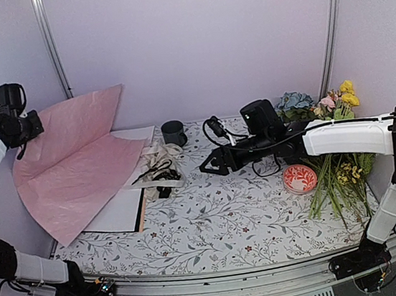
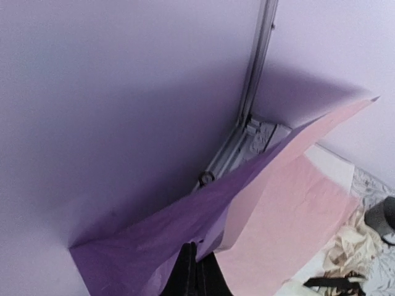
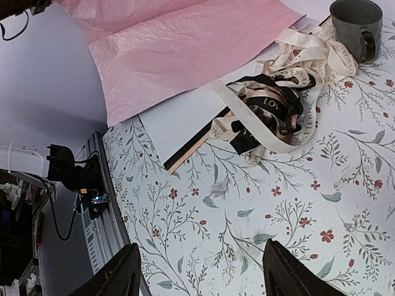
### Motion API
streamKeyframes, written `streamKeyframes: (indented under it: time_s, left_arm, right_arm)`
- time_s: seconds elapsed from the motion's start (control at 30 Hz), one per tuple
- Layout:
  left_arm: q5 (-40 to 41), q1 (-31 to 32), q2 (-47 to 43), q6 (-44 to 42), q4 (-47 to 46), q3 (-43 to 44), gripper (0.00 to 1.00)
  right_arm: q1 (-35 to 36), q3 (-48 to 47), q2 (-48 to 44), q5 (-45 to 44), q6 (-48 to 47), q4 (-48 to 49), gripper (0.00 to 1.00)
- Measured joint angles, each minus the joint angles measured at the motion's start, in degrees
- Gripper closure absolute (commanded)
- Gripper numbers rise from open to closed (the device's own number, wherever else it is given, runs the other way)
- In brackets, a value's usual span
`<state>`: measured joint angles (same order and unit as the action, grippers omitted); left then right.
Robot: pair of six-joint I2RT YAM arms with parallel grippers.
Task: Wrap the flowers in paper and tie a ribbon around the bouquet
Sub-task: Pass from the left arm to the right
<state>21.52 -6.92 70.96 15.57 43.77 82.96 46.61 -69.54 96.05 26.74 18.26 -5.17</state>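
Plain lilac-white walls behind, white floral-print tablecloth (image 1: 222, 224) underneath. At the upper left of the top view, left gripper (image 1: 35, 127) clenched on one edge of the large soft wrapping paper (image 1: 77, 163), lilac-purple on one face and pink on the other. Holds that edge raised off the table, lower part draped over a flat white sheet (image 1: 122, 209). From the left wrist, dark fingertips (image 2: 188, 271) pinched together on the purple face.

Mid-frame, right gripper (image 1: 207, 167) spread wide, grasping nothing, hovering above the cloth. Points toward a tangle of long flat cream-white ribbon (image 1: 157, 155), touching a dark-and-tan ribbon bundle (image 1: 162, 175). Behind these, a grey mug (image 1: 174, 132).

At far right, well apart from the paper, the bunch of flowers (image 1: 323, 106): pink blooms, blue head, yellow bloom. Below it, a loose pile of long green stems (image 1: 339, 181), just beside a round red-patterned dish (image 1: 300, 178).

Judged barely begun: paper only picked up. Left to do: laying flowers on it, rolling the cone, tying.

Counted: two grippers, one wrapping paper, one white sheet, one cream ribbon, one dark bundle, one mug, one dish, one bunch, one loose pile.
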Motion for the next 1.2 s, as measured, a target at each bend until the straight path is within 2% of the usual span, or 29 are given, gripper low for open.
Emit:
streamKeyframes:
  time_s: [0.1,0.2,0.37,0.5,0.67,0.83,0.93,1.13,1.2]
  left_arm:
    - [4.4,1.3,1.1,-2.8,-1.2,8.8,1.00]
    - [8.9,5.7,1.3,-7.2,-3.1,14.9,1.00]
    - [12.2,18.1,1.7,-14.9,-5.7,23.0,1.00]
    - [10.6,30.4,2.0,-19.2,-6.9,28.3,1.00]
    - [5.1,44.7,3.2,-22.3,-7.6,32.7,1.00]
    - [-1.8,55.1,5.3,-23.5,-7.4,35.4,1.00]
    - [-7.3,57.9,6.5,-23.3,-7.0,37.2,1.00]
    - [-17.3,59.3,6.6,-19.6,-6.8,39.4,1.00]
    - [-19.7,59.4,6.0,-17.3,-6.9,39.1,1.00]
  right_arm:
    - [0.0,0.0,-0.2,-0.1,-0.1,0.0,0.30]
    - [0.0,0.0,-0.4,-0.3,-0.2,0.0,0.29]
    - [0.0,0.0,-1.2,-0.5,-1.2,-0.1,0.27]
    - [0.0,-1.0,-1.7,-0.4,-2.5,-0.4,0.26]
    - [-0.7,-2.5,-3.0,1.0,-4.0,-0.4,0.24]
    - [-5.9,-2.5,-6.5,1.8,-4.9,-0.5,0.21]
    - [-11.5,-2.1,-9.9,1.8,-5.7,-0.2,0.14]
    - [-21.9,-0.2,-17.4,0.3,-7.6,1.6,0.01]
    - [-25.4,0.7,-19.9,-0.2,-8.2,1.9,0.01]
